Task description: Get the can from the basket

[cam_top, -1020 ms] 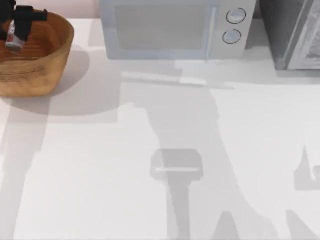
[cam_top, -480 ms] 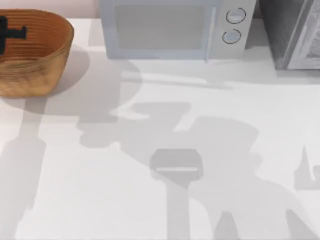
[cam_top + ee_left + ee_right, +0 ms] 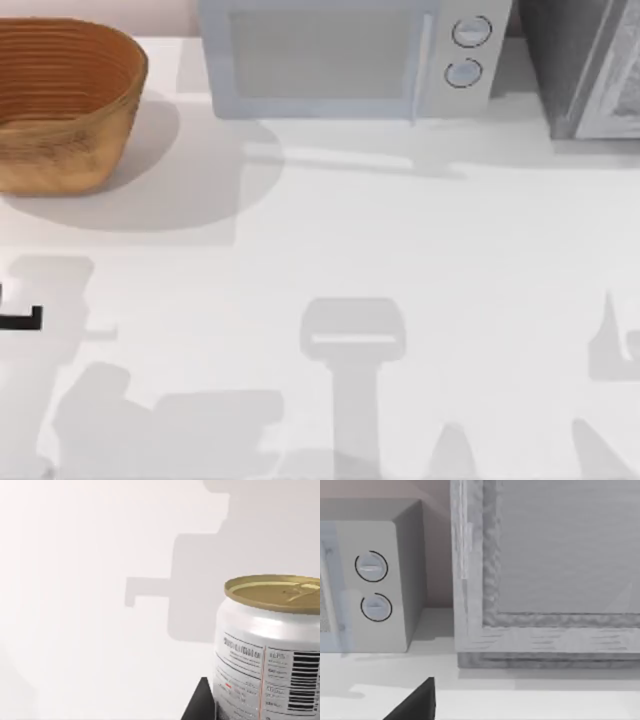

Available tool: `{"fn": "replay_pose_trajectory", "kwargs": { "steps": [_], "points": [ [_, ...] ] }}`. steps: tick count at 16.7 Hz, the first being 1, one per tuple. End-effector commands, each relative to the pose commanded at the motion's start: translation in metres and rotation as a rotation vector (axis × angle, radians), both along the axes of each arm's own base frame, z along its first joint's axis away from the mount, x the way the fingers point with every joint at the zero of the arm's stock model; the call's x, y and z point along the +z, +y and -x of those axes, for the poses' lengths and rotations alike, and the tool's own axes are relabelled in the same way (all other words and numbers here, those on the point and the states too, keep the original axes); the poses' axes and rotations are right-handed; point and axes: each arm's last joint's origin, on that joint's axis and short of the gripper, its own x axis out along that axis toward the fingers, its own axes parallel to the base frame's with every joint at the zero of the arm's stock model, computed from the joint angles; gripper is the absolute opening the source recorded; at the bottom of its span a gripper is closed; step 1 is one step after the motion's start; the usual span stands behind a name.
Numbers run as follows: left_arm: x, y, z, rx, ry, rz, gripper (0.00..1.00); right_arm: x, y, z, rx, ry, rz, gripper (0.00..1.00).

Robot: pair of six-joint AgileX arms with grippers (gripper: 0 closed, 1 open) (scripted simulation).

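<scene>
Basket: the large round orange-brown woven wicker basket (image 3: 62, 105) stood at the far left corner of the white worktop (image 3: 330, 250), with its ribbed inside bare.
Can: the small white cylindrical can (image 3: 267, 660) with a dull gold top, thin red label lines and a black barcode was out of the basket. In the left wrist view it sat upright, close to the camera, with plain worktop behind it.
Can contact: whether its base touched the worktop could not be told.
Left tool: the black left tool (image 3: 18, 319) sat at the top view's left edge, well apart from the basket on the near side.
Left tool state: clamped on the can. One dark finger (image 3: 201, 704) lay against the can's lower side.
Right tool: parked well apart from the basket, toward the worktop's right. A dark part of the right tool (image 3: 415, 704) stood at the lower edge of the right wrist view. Whether it was apart or together could not be told.
Microwave: the pale grey box microwave (image 3: 350, 55) with two round knobs stood just right of the basket, against the back edge.
Cabinet: a grey framed cabinet (image 3: 585, 65) stood beyond the microwave, farthest from the basket.
Shadows: grey arm shadows lay on the worktop in front of the basket and across the near edge.
</scene>
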Motion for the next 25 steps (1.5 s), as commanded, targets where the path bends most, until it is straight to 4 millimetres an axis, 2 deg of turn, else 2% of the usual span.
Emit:
{"fn": "replay_pose_trajectory", "kwargs": {
  "steps": [2, 5, 9, 12, 14, 21, 25],
  "points": [
    [-0.003, 0.002, 0.030, 0.028, -0.191, 0.009, 0.00, 0.000, 0.000, 0.000, 0.000, 0.000, 0.000, 1.00],
    [-0.011, 0.004, 0.058, 0.063, -0.500, 0.036, 0.00, 0.000, 0.000, 0.000, 0.000, 0.000, 0.000, 1.00],
    [-0.035, 0.003, 0.076, 0.037, -0.808, 0.079, 0.00, 0.000, 0.000, 0.000, 0.000, 0.000, 0.000, 1.00],
    [-0.041, -0.001, 0.080, -0.050, -0.966, 0.109, 0.00, 0.000, 0.000, 0.000, 0.000, 0.000, 0.000, 1.00],
    [-0.042, -0.004, 0.081, -0.095, -1.015, 0.120, 0.00, 0.000, 0.000, 0.000, 0.000, 0.000, 0.000, 1.00],
    [-0.041, -0.004, 0.081, -0.096, -1.016, 0.119, 0.00, 0.000, 0.000, 0.000, 0.000, 0.000, 0.000, 1.00],
    [-0.028, -0.010, 0.077, -0.212, -1.003, 0.185, 0.00, 0.000, 0.000, 0.000, 0.000, 0.000, 0.000, 1.00]
  ]
}}
